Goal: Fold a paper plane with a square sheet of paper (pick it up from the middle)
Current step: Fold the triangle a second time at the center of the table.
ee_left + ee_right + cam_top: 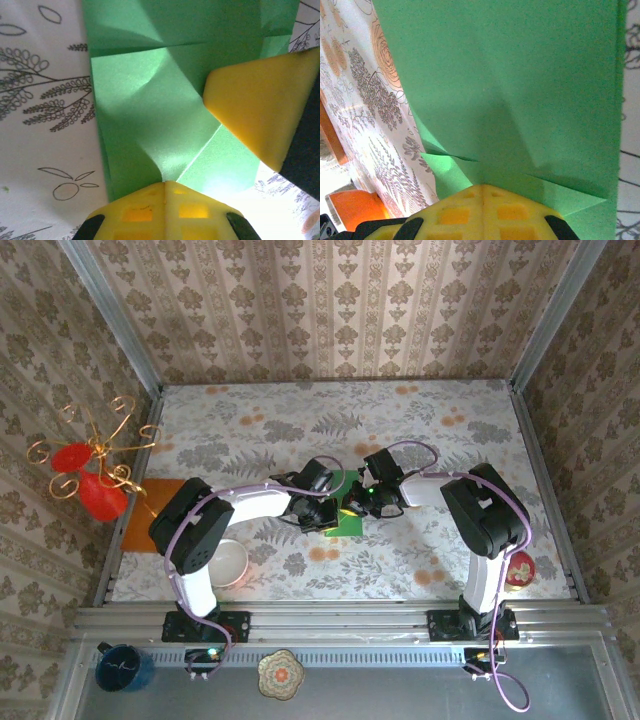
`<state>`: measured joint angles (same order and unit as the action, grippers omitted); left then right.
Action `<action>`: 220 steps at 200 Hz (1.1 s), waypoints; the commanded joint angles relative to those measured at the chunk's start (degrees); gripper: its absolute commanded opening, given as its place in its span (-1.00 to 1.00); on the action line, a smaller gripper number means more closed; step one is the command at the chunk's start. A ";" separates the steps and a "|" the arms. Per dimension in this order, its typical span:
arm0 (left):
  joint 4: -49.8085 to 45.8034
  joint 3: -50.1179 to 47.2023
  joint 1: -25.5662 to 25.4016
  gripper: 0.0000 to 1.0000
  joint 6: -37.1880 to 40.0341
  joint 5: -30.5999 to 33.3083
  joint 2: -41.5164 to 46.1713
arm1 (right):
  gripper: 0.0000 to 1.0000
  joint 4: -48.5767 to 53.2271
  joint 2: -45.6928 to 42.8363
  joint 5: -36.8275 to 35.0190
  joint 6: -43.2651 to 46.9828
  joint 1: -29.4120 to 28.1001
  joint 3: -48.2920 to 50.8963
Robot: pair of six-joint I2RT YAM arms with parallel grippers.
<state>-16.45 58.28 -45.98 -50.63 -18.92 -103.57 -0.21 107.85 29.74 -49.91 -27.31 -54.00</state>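
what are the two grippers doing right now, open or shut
left gripper: closed, fingertips pinched on the green sheet of paper where a crease runs in.
right gripper: closed, pinching the same sheet.

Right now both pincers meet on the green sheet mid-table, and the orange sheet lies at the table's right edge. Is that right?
Not quite. The orange sheet lies at the left edge of the table, not the right; the top external view shows it. The rest holds: the left pincer and the right pincer meet on the green sheet mid-table.
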 commanded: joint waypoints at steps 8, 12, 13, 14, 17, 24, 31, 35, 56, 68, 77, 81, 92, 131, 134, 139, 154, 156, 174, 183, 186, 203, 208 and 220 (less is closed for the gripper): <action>-4.10 -0.62 0.48 -1.00 1.72 1.39 -0.59 | -1.00 7.19 4.48 -6.44 -0.89 0.67 2.49; -4.24 -0.69 0.47 -1.00 1.81 1.34 -0.52 | -1.00 7.24 4.50 -6.49 -0.87 0.68 2.49; -4.23 -0.79 0.46 -1.00 1.83 1.34 -0.50 | -1.00 7.24 4.57 -6.51 -0.88 0.68 2.49; -4.30 -0.84 0.50 -1.00 1.84 1.34 -0.46 | -1.00 7.28 4.57 -6.52 -0.84 0.68 2.49; -4.42 -0.87 0.45 -1.00 1.93 1.30 -0.41 | -1.00 7.40 4.63 -6.55 -0.88 0.68 2.49; -4.81 -1.16 0.50 -1.00 2.09 1.25 -0.19 | -1.00 7.50 4.68 -6.62 -0.87 0.68 2.46; -5.42 -1.39 0.42 -1.00 2.48 1.25 0.07 | -1.00 7.59 4.76 -6.58 -0.79 0.70 2.41; -5.77 -1.55 0.36 -1.00 2.75 1.25 0.24 | -1.00 7.69 4.79 -6.64 -0.75 0.79 2.41; -9.40 -2.30 -0.27 -1.00 4.15 1.84 1.23 | -1.00 7.83 4.96 -6.71 -0.75 0.85 2.45; -10.97 -3.48 -0.65 -1.00 4.49 2.19 2.07 | -1.00 7.78 4.93 -6.79 -0.64 0.94 2.41; -11.78 -4.61 -0.93 -1.00 4.34 2.22 2.68 | -1.00 7.79 4.98 -6.80 -0.69 0.95 2.45; -12.04 -5.09 -0.96 -1.00 4.24 2.30 2.95 | -1.00 7.81 5.04 -6.80 -0.62 1.03 2.38; -12.76 -6.47 -1.05 -1.00 3.92 2.30 4.03 | -1.00 7.85 5.00 -6.80 -0.60 1.12 2.32; -15.22 -7.04 -0.35 -1.00 3.96 4.74 9.02 | -1.00 7.64 5.10 -6.47 -0.50 1.12 2.14; -15.08 -6.78 -0.27 -1.00 3.96 4.88 9.41 | -1.00 7.51 5.10 -6.40 -0.46 1.12 2.14; -14.67 -6.29 -0.25 -1.00 4.04 5.18 10.08 | -1.00 7.31 5.16 -6.23 -0.50 1.14 2.14; -12.75 -4.84 -0.17 -1.00 4.01 5.72 11.81 | -1.00 6.82 4.97 -5.83 -0.71 1.12 2.19; -12.36 -4.67 -0.23 -1.00 3.97 5.73 11.99 | -1.00 6.74 4.88 -5.79 -0.67 1.12 2.24; -8.19 -3.97 -0.25 -1.00 3.21 5.24 12.38 | -1.00 6.23 4.48 -5.69 -0.87 1.12 2.41; -6.19 -3.83 -0.24 -1.00 2.55 4.74 11.66 | -1.00 6.06 4.47 -5.52 -0.93 1.12 2.28; -5.56 -3.73 -0.21 -1.00 2.41 4.55 11.30 | -1.00 6.04 4.50 -5.47 -0.96 1.13 2.24; -3.98 -2.30 -0.25 -1.00 1.79 3.63 8.62 | -1.00 5.26 4.48 -4.89 -1.20 1.13 2.25; -3.74 -1.91 -0.25 -1.00 1.70 3.38 7.81 | -1.00 5.22 4.47 -4.71 -1.16 1.15 2.27; -2.93 -1.17 -0.25 -1.00 1.19 3.02 6.16 | -1.00 4.83 4.48 -4.42 -1.39 1.14 2.32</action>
<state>-22.00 55.02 -46.41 -48.01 -15.14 -94.06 -0.58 108.14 30.85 -50.09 -26.89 -54.00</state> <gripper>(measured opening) 0.059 0.063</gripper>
